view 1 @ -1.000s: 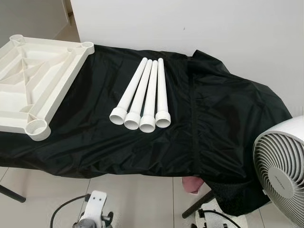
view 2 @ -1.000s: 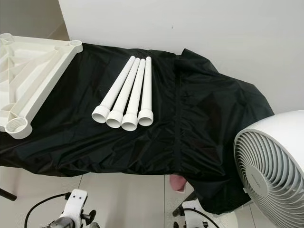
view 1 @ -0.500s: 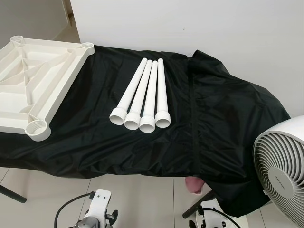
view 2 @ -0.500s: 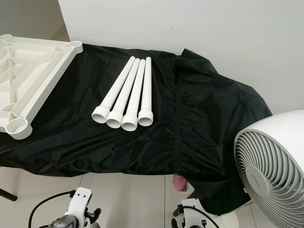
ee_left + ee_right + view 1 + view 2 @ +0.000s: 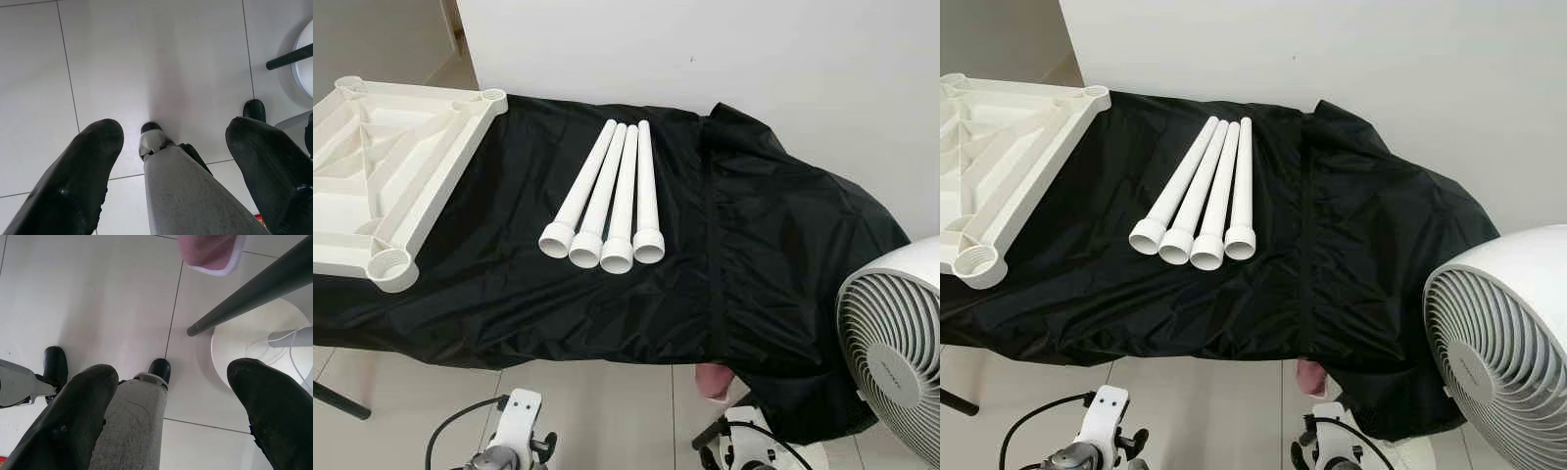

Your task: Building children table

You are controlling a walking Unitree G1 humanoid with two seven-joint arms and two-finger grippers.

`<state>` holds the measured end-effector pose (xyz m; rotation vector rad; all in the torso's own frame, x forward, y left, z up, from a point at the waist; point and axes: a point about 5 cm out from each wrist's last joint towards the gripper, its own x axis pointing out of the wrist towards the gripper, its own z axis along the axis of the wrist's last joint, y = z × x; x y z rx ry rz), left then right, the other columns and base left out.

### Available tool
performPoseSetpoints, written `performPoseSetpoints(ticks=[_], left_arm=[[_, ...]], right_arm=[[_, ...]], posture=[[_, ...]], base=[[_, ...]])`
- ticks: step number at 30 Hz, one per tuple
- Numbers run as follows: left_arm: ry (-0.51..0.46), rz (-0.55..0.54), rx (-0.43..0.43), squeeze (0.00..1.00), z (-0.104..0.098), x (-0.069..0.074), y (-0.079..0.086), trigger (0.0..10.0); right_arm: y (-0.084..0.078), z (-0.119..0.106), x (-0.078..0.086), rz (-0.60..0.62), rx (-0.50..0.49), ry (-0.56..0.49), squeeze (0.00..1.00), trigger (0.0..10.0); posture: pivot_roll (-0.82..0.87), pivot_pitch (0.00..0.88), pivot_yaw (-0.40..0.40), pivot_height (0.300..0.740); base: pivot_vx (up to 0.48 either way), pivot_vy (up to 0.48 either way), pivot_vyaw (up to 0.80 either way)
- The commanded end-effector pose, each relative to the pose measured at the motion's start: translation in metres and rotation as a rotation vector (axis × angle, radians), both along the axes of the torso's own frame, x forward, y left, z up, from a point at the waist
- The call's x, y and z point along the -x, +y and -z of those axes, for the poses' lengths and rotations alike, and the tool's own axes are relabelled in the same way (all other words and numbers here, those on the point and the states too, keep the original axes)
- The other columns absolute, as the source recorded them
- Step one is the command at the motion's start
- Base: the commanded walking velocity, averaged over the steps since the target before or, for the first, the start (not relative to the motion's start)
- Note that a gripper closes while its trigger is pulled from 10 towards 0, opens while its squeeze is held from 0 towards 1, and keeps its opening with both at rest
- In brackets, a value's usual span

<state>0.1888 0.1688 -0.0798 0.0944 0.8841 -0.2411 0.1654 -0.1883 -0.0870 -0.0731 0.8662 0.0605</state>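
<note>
An upside-down white plastic tabletop point(image 5: 382, 186) with round corner sockets lies at the left end of a surface covered in black cloth point(image 5: 773, 245). Several white tube legs point(image 5: 607, 196) lie side by side in the middle of the cloth, their wide ends toward me. Both arms hang low in front of the cloth. My left gripper point(image 5: 174, 128) is open, points down at the tiled floor and holds nothing. My right gripper point(image 5: 172, 372) is also open and holds nothing above the floor.
A white fan point(image 5: 896, 352) stands close at the right, its base point(image 5: 254, 347) on the floor by a dark stand leg point(image 5: 254, 289). A pink object point(image 5: 713, 380) sticks out under the cloth's front edge. My own grey legs and black feet show below both grippers.
The tabletop and legs have not moved. The picture has shifted slightly, and my right wrist has come a little further into view at the bottom.
</note>
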Motion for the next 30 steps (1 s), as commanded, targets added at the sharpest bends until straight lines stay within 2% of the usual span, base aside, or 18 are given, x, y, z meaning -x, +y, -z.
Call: performPoseSetpoints(ticks=[1, 17, 30], left_arm=[[0.016, -0.01, -0.009, 0.0, 0.0013, 0.0009, -0.0014, 10.0], [0.037, -0.027, -0.006, 0.0, 0.0035, 0.0049, 0.0002, 10.0], [0.039, -0.054, -0.007, 0.0, 0.0037, 0.0058, 0.0034, 10.0]], right_arm=[[-0.0017, 0.0019, 0.0044, 0.014, 0.008, 0.014, 0.0, 10.0], [-0.0031, 0.0022, 0.0057, -0.005, 0.03, 0.018, 0.0, 10.0], [-0.0002, 0.0027, 0.006, -0.028, 0.042, 0.02, 0.0, 10.0]], posture=[[-0.03, 0.0, -0.003, 0.74], [-0.02, 0.0, -0.003, 0.74], [-0.01, 0.0, -0.011, 0.74]], base=[[0.0, 0.0, 0.0], [0.0, 0.0, 0.0], [0.0, 0.412, 0.0]])
